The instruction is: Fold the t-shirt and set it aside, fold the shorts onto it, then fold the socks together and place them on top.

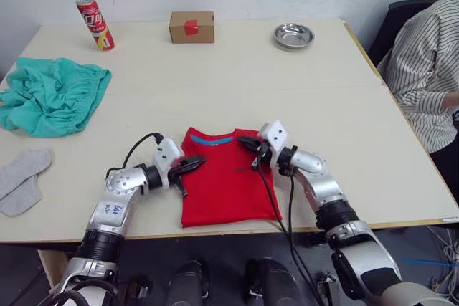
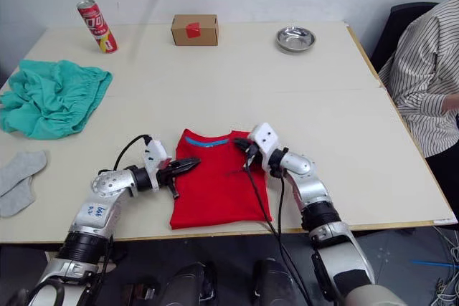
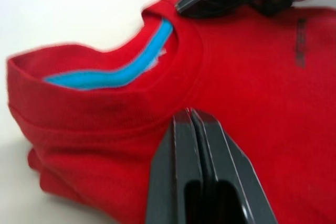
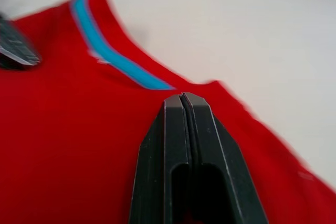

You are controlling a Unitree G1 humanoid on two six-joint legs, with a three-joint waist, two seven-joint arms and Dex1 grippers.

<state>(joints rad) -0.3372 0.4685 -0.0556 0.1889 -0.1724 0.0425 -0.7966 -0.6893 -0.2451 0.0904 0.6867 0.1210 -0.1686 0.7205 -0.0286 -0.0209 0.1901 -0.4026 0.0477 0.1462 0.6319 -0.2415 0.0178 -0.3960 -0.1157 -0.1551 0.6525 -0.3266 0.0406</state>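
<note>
From the head, the red t-shirt (image 1: 226, 180) lay folded narrow at the near edge of the table (image 1: 287, 91), with the left gripper (image 1: 195, 163) over its left side and the right gripper (image 1: 251, 145) by its collar, while the green shorts (image 1: 51, 94) sat crumpled far to the left and the grey socks (image 1: 20, 179) lay near the left edge. In the left wrist view, the left gripper's fingers (image 3: 184, 150) were pressed together with nothing between them, just over the red cloth below the blue neckband (image 3: 118, 69). In the right wrist view, the right gripper's fingers (image 4: 173, 129) were also pinched together and empty, over the shirt near its collar.
</note>
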